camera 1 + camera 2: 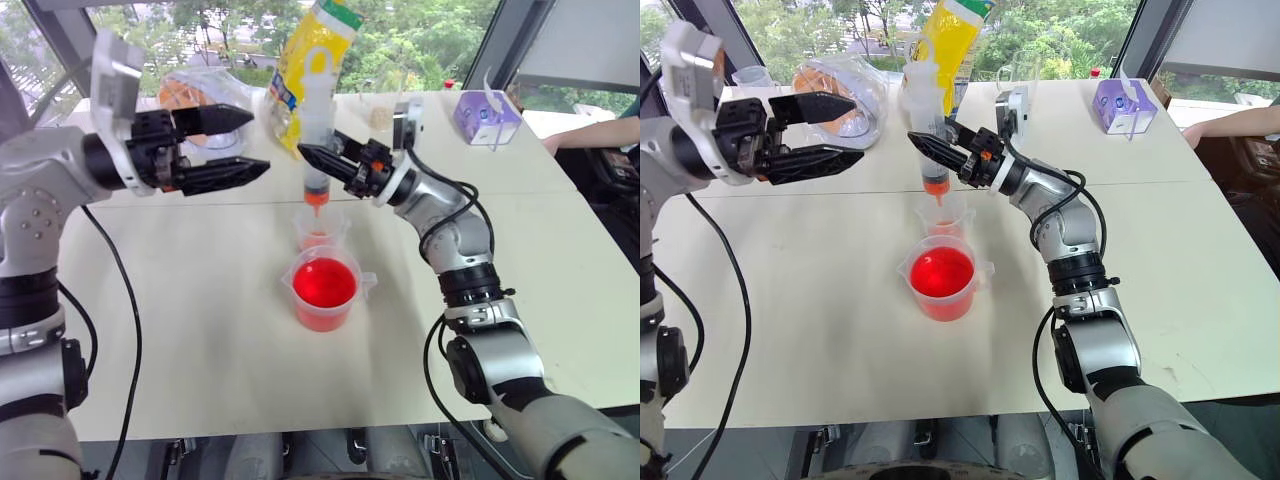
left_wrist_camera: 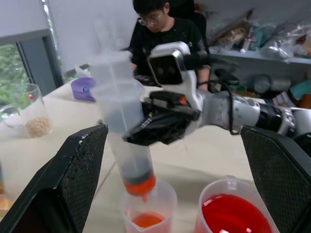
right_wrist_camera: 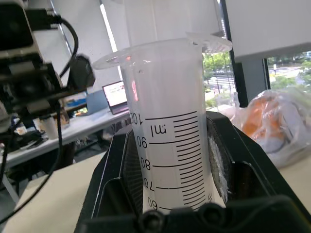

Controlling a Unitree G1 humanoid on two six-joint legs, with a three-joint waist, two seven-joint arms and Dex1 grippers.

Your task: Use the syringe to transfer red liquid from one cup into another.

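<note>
The beaker is sitting on the table, holding red liquid. Behind it, the small cup is showing a little red. The right gripper is clamping the syringe upright, tip over that cup; its barrel is reading "ml", 100 down to 60. The left gripper is hanging wide, empty.

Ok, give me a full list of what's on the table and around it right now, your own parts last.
syringe: one, clear with orange tip, upright over small cup
small cup: one, clear, a little red liquid, behind beaker
beaker: one, clear, red-filled, table centre
yellow bag: one, far edge
bagged orange item: one, far left
grain cup: one, clear
purple box: one, far right
person: one, seated beyond table
left pincer: open, empty
right pincer: shut on syringe
</note>
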